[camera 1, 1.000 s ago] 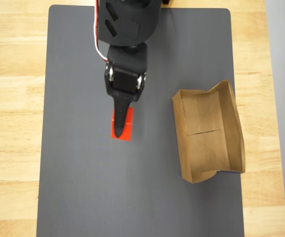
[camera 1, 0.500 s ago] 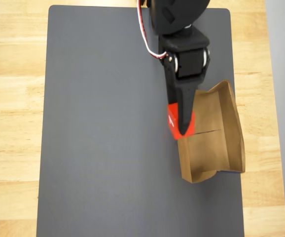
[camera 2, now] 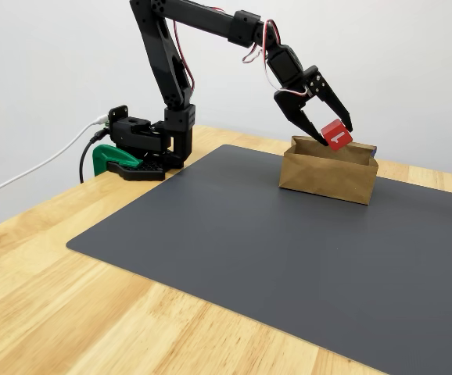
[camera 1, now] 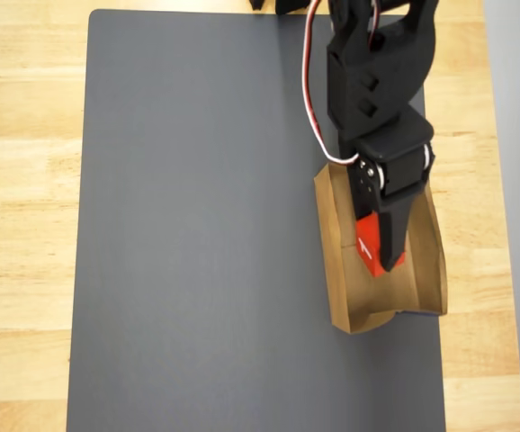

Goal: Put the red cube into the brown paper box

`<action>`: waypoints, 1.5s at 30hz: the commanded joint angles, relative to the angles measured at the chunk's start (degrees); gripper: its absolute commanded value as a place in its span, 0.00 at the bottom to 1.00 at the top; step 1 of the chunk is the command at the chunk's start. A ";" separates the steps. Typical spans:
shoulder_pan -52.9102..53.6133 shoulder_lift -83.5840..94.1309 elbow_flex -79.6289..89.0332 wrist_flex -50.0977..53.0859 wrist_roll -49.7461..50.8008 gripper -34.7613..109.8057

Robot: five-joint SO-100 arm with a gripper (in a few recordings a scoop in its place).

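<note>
The red cube point(camera 1: 370, 245) with a white mark on one face hangs between the fingers of my black gripper point(camera 1: 387, 263), which is shut on it. Seen from overhead, cube and gripper are over the middle of the brown paper box point(camera 1: 357, 301), near the crease across its floor. In the fixed view the red cube point(camera 2: 337, 135) is held at the tips of the gripper point(camera 2: 334, 137), just above the top rim of the brown paper box point(camera 2: 328, 176) and not touching its floor. The box stands on the right side of the mat.
A dark grey mat point(camera 1: 206, 270) covers most of the wooden table point(camera 1: 22, 225). The arm's base with a green clamp point(camera 2: 116, 160) and a white cable sits at the table's far left edge in the fixed view.
The gripper has carried the red cube from the middle of the mat to the right, past the box's left wall, and now holds it over the box's middle.
</note>
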 commanded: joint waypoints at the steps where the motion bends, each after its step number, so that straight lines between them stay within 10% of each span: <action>1: -2.02 -1.85 -3.69 -0.35 -1.14 0.24; 25: -3.60 -2.72 -3.08 5.71 -1.41 0.45; 45: 16.96 47.37 19.51 10.11 2.81 0.24</action>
